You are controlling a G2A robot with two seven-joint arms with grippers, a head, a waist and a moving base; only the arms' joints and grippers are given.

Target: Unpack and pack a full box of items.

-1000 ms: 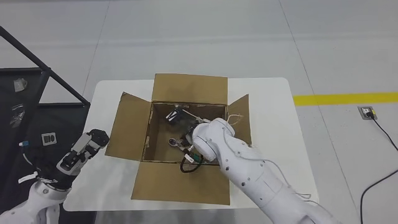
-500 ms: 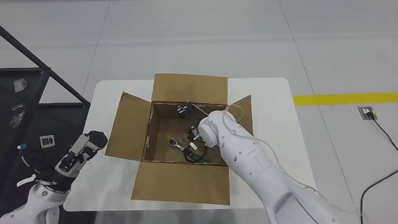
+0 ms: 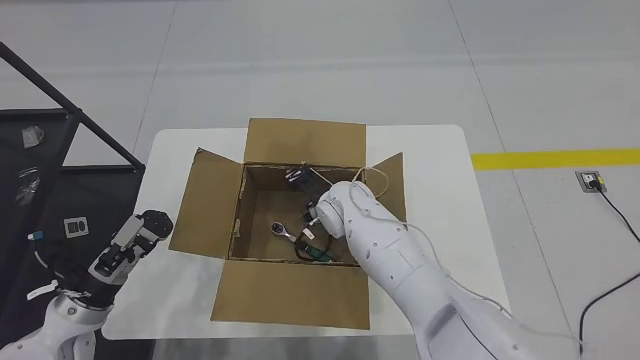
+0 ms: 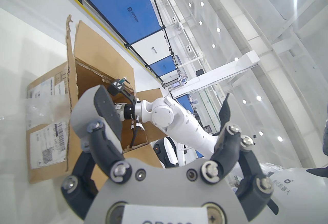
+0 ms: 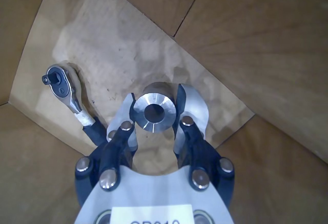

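An open cardboard box [image 3: 305, 142] stands on the white table [image 3: 440, 160]. My right arm [image 3: 350, 222] reaches down inside it. In the right wrist view my right gripper [image 5: 156, 102] is closing on a short metal cylinder with a hole in its end [image 5: 155, 113], standing on the box floor [image 5: 115, 43]. A chrome ratchet wrench with a black handle [image 5: 64, 86] lies on that floor beside the gripper, and the wrench [image 3: 278, 228] is near the box's middle in the top view. My left gripper [image 4: 164, 104] is open and holds nothing, off the table's left edge [image 3: 150, 225].
All flaps of the box are folded outward; the left flap [image 3: 205, 205] reaches toward my left arm. A small green and black thing [image 3: 318, 252] lies by the near wall of the box. A black frame and cloth [image 3: 60, 150] stand left of the table.
My right arm has moved lower inside the box. The left arm has hardly moved.
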